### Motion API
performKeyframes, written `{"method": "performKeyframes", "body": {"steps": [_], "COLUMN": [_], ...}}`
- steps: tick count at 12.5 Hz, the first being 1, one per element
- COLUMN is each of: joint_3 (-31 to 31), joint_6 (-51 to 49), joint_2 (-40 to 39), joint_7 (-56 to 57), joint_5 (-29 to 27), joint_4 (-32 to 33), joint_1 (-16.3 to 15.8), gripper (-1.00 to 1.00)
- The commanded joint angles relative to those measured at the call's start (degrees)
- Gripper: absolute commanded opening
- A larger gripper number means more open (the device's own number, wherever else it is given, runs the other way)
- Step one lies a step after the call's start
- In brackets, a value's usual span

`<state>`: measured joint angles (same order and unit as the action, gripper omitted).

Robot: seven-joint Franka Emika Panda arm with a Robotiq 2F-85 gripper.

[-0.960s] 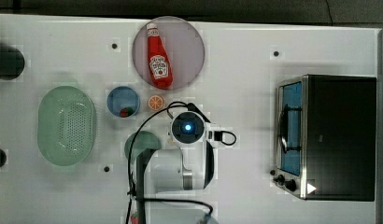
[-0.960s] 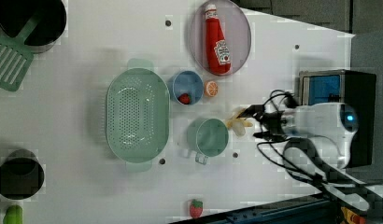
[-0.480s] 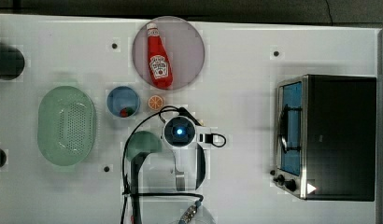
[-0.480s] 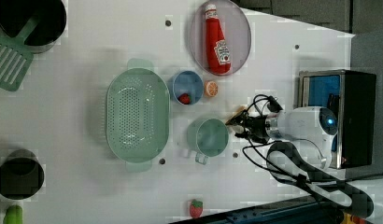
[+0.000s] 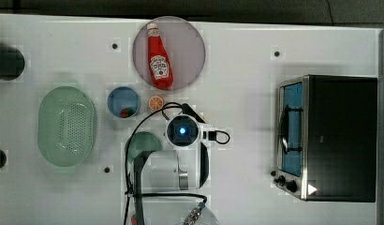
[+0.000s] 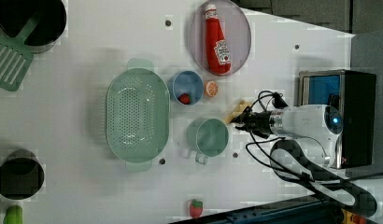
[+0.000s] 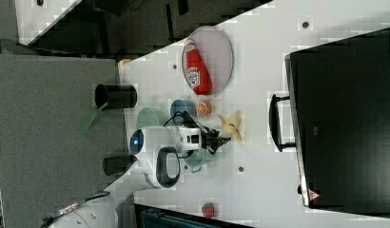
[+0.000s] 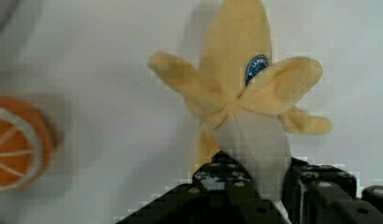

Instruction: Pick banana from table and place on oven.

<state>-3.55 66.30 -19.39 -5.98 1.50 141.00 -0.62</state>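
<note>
The banana (image 8: 245, 93), a pale yellow plush with its peel splayed open, lies on the white table (image 5: 241, 70) beside the green cup (image 6: 208, 136). It also shows as the banana (image 7: 231, 124) and the banana (image 6: 236, 111). My gripper (image 8: 264, 186) is down at the table with its black fingers (image 8: 217, 186) pressed on either side of the banana's cream peeled end. In the top view my white wrist (image 5: 182, 131) covers the banana. The oven (image 5: 340, 136) stands with its door shut at the top view's right, well apart from my gripper (image 6: 236, 122).
An orange slice (image 5: 156, 102) and a blue bowl (image 5: 123, 101) lie close by. A plate with a ketchup bottle (image 5: 157, 58) sits beyond them. A green colander (image 5: 67, 125) is at the top view's left. A toy strawberry (image 6: 195, 208) lies near the table edge.
My arm has shifted toward the top view's left, onto the banana. The fingers have gone from wide open to closed around its peeled end.
</note>
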Motion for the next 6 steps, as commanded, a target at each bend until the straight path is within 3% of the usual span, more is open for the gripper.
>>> {"method": "performKeyframes", "body": {"steps": [1,3,6], "joint_3": [-0.66,-0.5,0.45], "joint_6": [-0.39,-3.82,-19.6], "joint_2": [7.3,14.25,24.85], "joint_7": [-1.32,-1.32,-1.32], "joint_5": [-0.12,-0.14,-0.15], "joint_4": [-0.94,-1.68,-5.74], "joint_1": [-0.26,-0.19,-0.02], "gripper": [-0.51,-0.51,-0.51]}}
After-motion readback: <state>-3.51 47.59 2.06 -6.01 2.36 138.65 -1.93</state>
